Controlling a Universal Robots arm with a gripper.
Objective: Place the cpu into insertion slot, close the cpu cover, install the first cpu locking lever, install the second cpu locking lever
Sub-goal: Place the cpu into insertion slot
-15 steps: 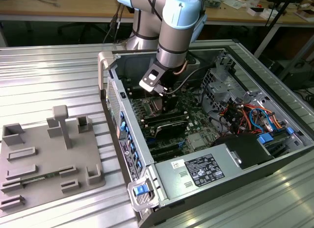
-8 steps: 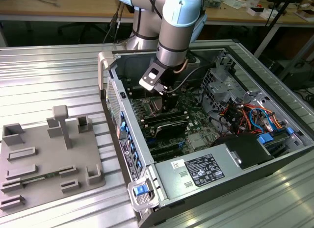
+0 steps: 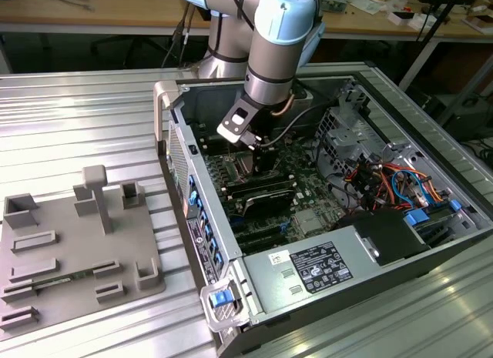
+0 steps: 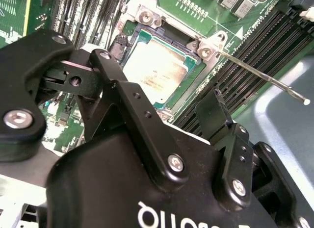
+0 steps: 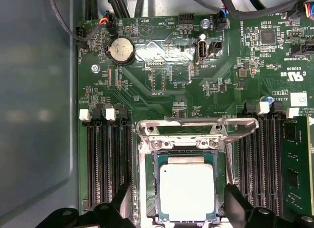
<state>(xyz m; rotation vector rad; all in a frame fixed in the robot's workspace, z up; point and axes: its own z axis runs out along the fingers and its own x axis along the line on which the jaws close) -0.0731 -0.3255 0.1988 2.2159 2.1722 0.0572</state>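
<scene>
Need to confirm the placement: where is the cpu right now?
In the first wrist view the cpu sits flat in the insertion slot, flanked by long black memory slots on the green board.

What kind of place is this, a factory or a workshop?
Most likely a robotics lab or workshop: a robot arm reaches into an open computer case on a ribbed metal table, with cluttered wooden workbenches behind.
</scene>
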